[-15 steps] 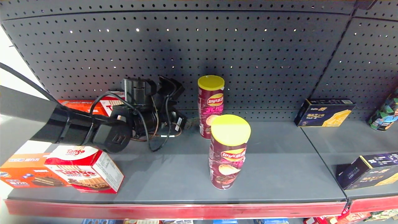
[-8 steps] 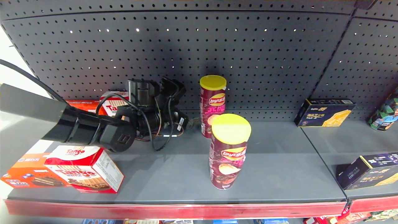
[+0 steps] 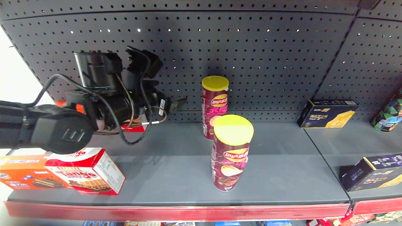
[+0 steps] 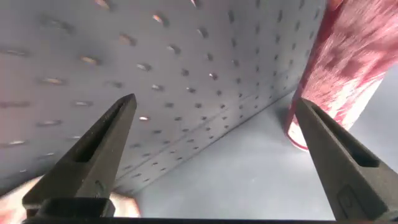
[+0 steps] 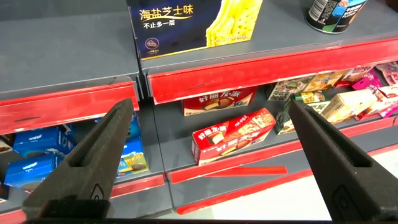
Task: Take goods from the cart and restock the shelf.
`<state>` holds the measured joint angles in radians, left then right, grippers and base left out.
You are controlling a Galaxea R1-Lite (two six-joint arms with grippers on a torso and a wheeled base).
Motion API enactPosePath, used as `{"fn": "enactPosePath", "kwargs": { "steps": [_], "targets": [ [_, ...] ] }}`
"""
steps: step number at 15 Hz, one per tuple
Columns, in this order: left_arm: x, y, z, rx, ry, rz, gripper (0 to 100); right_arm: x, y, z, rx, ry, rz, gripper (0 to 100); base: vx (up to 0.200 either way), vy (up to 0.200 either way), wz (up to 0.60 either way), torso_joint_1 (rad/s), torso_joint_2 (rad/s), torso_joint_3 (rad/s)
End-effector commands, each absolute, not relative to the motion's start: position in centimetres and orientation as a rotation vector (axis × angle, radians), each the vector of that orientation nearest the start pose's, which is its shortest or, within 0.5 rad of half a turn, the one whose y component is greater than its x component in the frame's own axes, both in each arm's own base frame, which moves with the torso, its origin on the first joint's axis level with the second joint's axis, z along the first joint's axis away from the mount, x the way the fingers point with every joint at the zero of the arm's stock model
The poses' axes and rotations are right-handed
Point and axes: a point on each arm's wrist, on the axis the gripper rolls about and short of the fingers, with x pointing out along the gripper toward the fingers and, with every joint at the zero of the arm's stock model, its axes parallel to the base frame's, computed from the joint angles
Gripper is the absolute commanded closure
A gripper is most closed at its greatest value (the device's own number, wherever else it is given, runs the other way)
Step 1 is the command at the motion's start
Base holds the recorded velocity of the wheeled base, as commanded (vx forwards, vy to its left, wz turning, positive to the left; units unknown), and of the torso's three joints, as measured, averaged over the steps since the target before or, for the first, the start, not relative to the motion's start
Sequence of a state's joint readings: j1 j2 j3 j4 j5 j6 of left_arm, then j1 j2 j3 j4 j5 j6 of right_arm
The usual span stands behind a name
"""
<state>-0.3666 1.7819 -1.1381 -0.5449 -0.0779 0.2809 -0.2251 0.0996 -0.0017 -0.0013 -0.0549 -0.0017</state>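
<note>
Two dark red chips cans with yellow lids stand upright on the grey shelf (image 3: 282,166). The back can (image 3: 215,106) is near the pegboard and the front can (image 3: 230,153) stands just ahead of it. My left gripper (image 3: 177,103) hangs above the shelf to the left of the back can, apart from it. In the left wrist view it (image 4: 214,102) is open with nothing between its fingers, and the back can (image 4: 339,68) lies beyond one fingertip. My right gripper (image 5: 210,104) is open and empty, in front of the lower shelves.
Red and orange wafer boxes (image 3: 84,172) lie at the shelf's front left. Dark blue boxes (image 3: 328,113) (image 3: 373,172) and a green can (image 3: 388,117) sit on the right section. Lower shelves hold a dark box (image 5: 193,25) and several snack packs (image 5: 233,134).
My left arm has risen and drawn back to the left, away from the back can. Between the two earlier frames that can shifted slightly right. The front can has stayed put.
</note>
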Motion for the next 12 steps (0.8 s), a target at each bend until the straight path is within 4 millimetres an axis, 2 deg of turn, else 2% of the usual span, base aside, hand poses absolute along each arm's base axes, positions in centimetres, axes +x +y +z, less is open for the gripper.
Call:
{"fn": "enactPosePath", "kwargs": {
  "steps": [1, 2, 3, 5, 7, 8, 11, 12],
  "targets": [
    [27.9, -10.8, 26.5, 0.263, -0.037, -0.431, 0, -1.5, 0.2, 7.8, 0.007, 0.098, -0.280, 0, 0.000, 0.000, 0.00, 0.000, 0.00, 0.000],
    [26.7, -10.2, 26.9, 0.259, -0.050, -0.406, 0, -1.5, 0.2, 7.8, 0.005, 0.097, -0.280, 0, 0.000, 0.000, 0.00, 0.000, 0.00, 0.000],
    [24.7, -9.1, 27.5, 0.243, -0.066, -0.339, 0, -1.5, 0.2, 7.8, 0.007, 0.098, -0.280, 0, 0.000, 0.000, 0.00, 0.000, 0.00, 0.000],
    [21.2, -7.6, 26.6, 0.190, -0.041, -0.263, 0, -1.5, 0.2, 7.8, 0.002, 0.110, -0.248, 0, 0.000, 0.000, 0.00, 0.000, 0.00, 0.000],
    [19.6, -6.8, 25.0, 0.162, -0.020, -0.243, 0, -1.5, 0.2, 7.8, 0.008, 0.098, -0.224, 0, 0.000, 0.000, 0.00, 0.000, 0.00, 0.000],
    [18.8, -5.6, 24.4, 0.164, -0.030, -0.201, 0, -1.5, 0.2, 7.8, 0.009, 0.096, -0.225, 0, 0.000, 0.000, 0.00, 0.000, 0.00, 0.000],
    [18.1, -4.0, 24.9, 0.160, -0.059, -0.127, 0, -1.5, 0.2, 8.1, -0.021, 0.093, -0.180, 0, 0.000, 0.000, 0.00, 0.000, 0.00, 0.000],
    [18.1, -4.0, 25.3, 0.158, -0.073, -0.125, 0, -0.7, 0.1, 13.9, -0.015, 0.053, -0.138, 0, 0.000, 0.000, 0.00, 0.000, 0.00, 0.000]
  ]
}}
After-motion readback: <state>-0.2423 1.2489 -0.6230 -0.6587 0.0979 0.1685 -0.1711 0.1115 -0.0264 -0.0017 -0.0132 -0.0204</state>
